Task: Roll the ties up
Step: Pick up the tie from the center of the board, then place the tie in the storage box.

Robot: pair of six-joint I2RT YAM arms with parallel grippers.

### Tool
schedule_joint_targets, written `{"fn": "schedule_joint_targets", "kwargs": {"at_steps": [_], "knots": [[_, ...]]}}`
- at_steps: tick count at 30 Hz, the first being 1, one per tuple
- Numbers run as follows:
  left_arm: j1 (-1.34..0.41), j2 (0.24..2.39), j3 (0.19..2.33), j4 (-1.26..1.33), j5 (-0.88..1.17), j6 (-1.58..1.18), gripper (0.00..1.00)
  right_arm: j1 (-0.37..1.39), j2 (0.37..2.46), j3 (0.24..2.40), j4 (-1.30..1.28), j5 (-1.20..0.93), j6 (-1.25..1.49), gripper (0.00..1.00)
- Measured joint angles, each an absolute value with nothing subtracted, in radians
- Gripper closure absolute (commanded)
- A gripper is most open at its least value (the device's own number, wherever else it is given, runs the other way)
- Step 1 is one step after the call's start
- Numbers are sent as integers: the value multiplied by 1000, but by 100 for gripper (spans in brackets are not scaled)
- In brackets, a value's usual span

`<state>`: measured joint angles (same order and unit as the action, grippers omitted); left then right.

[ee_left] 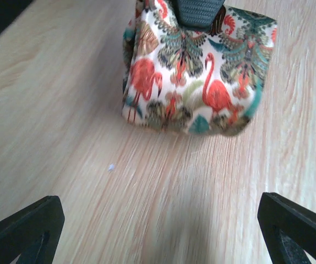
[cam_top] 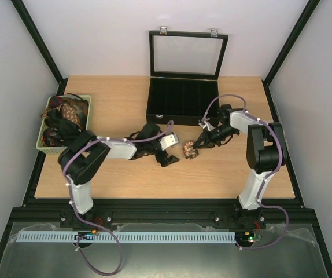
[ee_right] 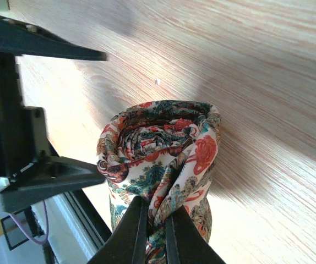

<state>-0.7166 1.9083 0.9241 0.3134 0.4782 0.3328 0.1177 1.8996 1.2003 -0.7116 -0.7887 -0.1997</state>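
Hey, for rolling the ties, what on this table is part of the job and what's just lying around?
Job:
rolled tie, pinched in the right claw
open left claw facing it
loose ties heaped at the left

Lying about:
green basket holding them
black case, lid up

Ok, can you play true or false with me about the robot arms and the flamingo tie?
1. The right gripper pinches the rolled-up flamingo-print fabric tie. True.
2. The left gripper squeezes that tie too. False: its jaws stand wide open, and it is not touching the tie.
3. The black compartmented case has its glass lid shut. False: the lid stands up, open.
4. More ties lie in the pale green plastic basket. True.
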Motion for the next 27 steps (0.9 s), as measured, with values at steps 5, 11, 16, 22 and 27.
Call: {"fn": "schedule_joint_targets", "kwargs": {"at_steps": [5,11,16,22,27], "knots": [[-670,1777,910,202,480,334,1,114,1872,1256,-759,-753,-200,99],[-628,1712,932,84,481,332,1,91,1848,1373,-852,-688,-241,99],[-582,1685,981,6,483,318,1,71,1838,1576,-948,-559,-387,99],[-513,1681,1062,-79,505,283,1,58,1860,1833,-1002,-400,-607,99],[-435,1681,1107,-124,569,235,1,57,1948,1999,-1007,-320,-799,99]]}}
